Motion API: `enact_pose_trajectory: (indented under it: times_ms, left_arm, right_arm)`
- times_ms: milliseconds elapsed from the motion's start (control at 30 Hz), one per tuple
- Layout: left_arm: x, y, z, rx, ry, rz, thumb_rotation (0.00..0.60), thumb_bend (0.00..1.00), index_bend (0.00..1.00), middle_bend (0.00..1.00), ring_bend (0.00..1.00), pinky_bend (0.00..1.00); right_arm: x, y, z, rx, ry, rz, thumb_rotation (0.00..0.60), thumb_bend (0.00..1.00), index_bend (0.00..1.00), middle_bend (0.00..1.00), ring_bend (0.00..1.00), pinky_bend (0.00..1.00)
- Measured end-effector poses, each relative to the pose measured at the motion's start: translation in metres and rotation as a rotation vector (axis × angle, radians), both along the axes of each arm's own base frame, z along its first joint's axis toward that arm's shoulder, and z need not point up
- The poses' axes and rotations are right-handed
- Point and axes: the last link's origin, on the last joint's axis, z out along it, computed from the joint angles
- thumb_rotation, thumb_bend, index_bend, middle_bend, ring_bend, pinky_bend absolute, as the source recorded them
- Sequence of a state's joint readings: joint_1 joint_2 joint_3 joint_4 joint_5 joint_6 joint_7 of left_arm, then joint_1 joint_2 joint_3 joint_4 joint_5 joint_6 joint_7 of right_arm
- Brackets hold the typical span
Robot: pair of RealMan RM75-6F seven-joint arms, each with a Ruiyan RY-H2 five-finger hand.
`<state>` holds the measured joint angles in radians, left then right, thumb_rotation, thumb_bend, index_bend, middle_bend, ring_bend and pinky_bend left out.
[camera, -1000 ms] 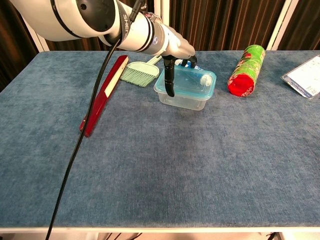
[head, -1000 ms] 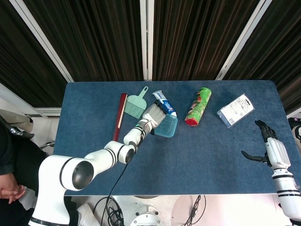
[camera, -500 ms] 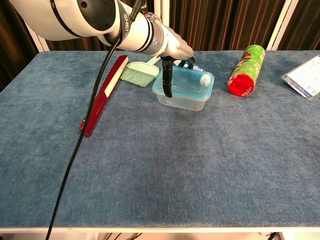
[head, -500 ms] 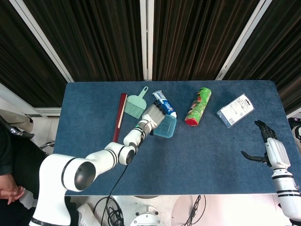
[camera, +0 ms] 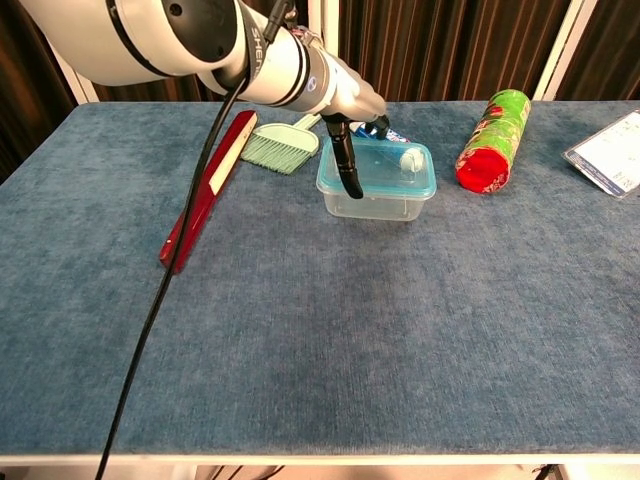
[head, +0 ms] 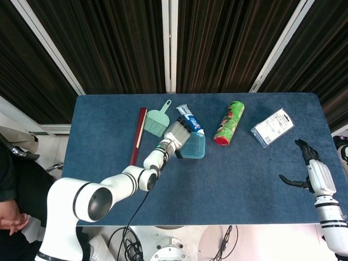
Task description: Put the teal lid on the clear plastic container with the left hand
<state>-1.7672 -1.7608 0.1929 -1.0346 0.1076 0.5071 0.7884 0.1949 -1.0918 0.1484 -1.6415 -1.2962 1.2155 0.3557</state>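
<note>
The teal lid [head: 194, 145] [camera: 388, 163] lies flat on top of the clear plastic container [camera: 372, 205], which stands at the table's middle back. My left hand [head: 176, 132] [camera: 350, 128] is at the lid's left end and holds it there. Its dark thumb [camera: 348, 166] hangs down over the container's front-left corner, and its other fingers reach over the lid's far edge. A small white object shows through the lid. My right hand [head: 311, 163] rests open near the table's right edge, far from the container, and shows only in the head view.
A red flat bar [head: 138, 137] [camera: 205, 190] and a teal hand brush [head: 157, 120] [camera: 283, 146] lie left of the container. A toothpaste tube [head: 189, 116] lies just behind it. To its right lie a green-and-red can [head: 229, 123] [camera: 492, 126] and a blister pack [head: 272, 127] [camera: 610, 150].
My left hand shifted slightly left and then right, and the container went with it. The lid now sits level on the container. The right hand has not moved.
</note>
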Motion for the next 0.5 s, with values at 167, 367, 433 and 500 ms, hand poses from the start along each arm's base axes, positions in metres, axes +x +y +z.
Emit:
enact_pose_trajectory:
  times_ms: [167, 367, 433, 500]
  left_arm:
    - [-0.0018, -0.0016, 0.0024, -0.004, 0.005, 0.009, 0.266, 0.15, 0.07, 0.04, 0.0, 0.0]
    - [-0.0042, -0.0033, 0.0047, -0.009, -0.004, 0.024, 0.233, 0.13, 0.04, 0.0, 0.0, 0.0]
    - [-0.0047, -0.0037, 0.0063, -0.009, -0.009, 0.023, 0.222, 0.13, 0.03, 0.0, 0.0, 0.0]
    - [-0.0047, -0.0046, 0.0081, -0.013, -0.02, 0.023, 0.217, 0.13, 0.04, 0.0, 0.0, 0.0]
  right_arm:
    - [0.0013, -0.0008, -0.0003, 0.0, 0.0, 0.006, 0.6, 0.09, 0.0, 0.0, 0.0, 0.0]
    - [0.0022, -0.0003, -0.0002, -0.003, -0.001, 0.008, 0.6, 0.09, 0.0, 0.0, 0.0, 0.0]
    - [0.0022, 0.0001, -0.0001, -0.003, 0.0, 0.009, 0.6, 0.09, 0.0, 0.0, 0.0, 0.0]
    - [0.002, 0.0005, -0.0001, -0.001, 0.002, 0.009, 0.6, 0.09, 0.0, 0.0, 0.0, 0.0]
